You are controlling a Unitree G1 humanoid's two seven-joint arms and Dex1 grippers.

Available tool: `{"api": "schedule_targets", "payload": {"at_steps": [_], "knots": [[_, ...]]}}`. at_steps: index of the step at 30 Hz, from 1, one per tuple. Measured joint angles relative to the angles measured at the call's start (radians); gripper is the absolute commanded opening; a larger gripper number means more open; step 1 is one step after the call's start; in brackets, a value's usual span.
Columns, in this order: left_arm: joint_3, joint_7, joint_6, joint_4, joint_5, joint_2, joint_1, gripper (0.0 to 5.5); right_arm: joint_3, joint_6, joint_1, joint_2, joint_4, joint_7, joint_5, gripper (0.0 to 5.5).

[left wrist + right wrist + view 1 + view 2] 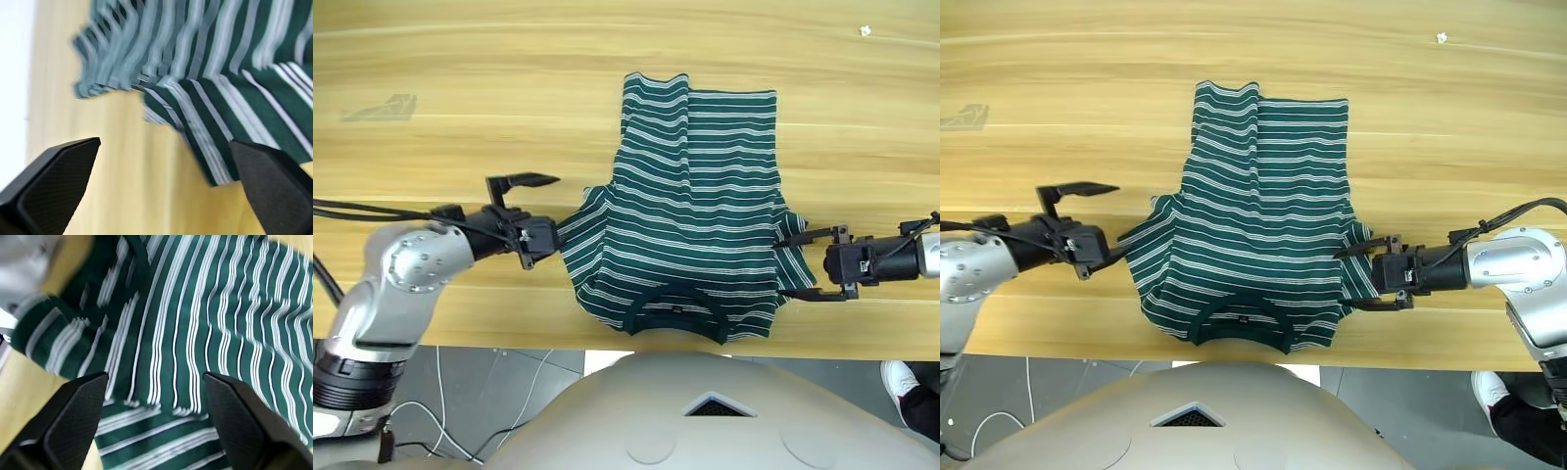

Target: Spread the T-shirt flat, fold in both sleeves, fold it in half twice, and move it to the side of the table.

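A dark green T-shirt with white stripes [695, 206] lies on the wooden table [460, 59], collar toward the near edge and hem far away. It is rumpled, with the body narrowed and both sleeves bunched at its sides. My left gripper [548, 211] is open at the left sleeve [195, 122], whose edge lies between its fingers [54, 181]. My right gripper [793, 262] is open too, and its fingers [73, 416] straddle the right sleeve [58, 342], just above the cloth.
The table's near edge [460, 343] runs just behind both grippers. A small white scrap [866, 30] lies at the far right and a grey mark [382, 108] at the far left. Bare wood spreads to either side of the shirt.
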Motion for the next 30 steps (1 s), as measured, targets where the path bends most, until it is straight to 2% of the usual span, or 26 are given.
{"api": "schedule_targets", "payload": {"at_steps": [6, 10, 16, 20, 25, 30], "knots": [[-0.129, 0.068, -0.056, 0.102, 0.072, -0.112, -0.093, 4.90, 0.009, -0.064, -0.017, 0.053, 0.075, -0.043, -0.151, 3.57], [-0.152, 0.087, -0.064, 0.122, 0.086, -0.136, -0.118, 4.90, 0.043, -0.109, -0.042, 0.110, 0.134, -0.071, -0.236, 3.57], [-0.109, 0.107, -0.083, 0.120, 0.088, -0.084, -0.076, 4.90, 0.046, -0.225, -0.094, 0.125, 0.235, -0.174, -0.342, 3.57], [-0.055, 0.151, -0.103, 0.129, 0.102, -0.030, -0.019, 4.90, 0.031, -0.240, -0.105, 0.077, 0.285, -0.192, -0.380, 3.57], [-0.046, 0.230, -0.136, 0.126, 0.159, -0.017, 0.029, 4.90, 0.009, -0.231, -0.113, 0.039, 0.308, -0.186, -0.398, 3.57], [-0.103, 0.245, -0.104, -0.084, 0.271, -0.024, 0.148, 4.90, 0.005, -0.197, -0.009, -0.003, 0.159, -0.095, -0.312, 3.57]]}}
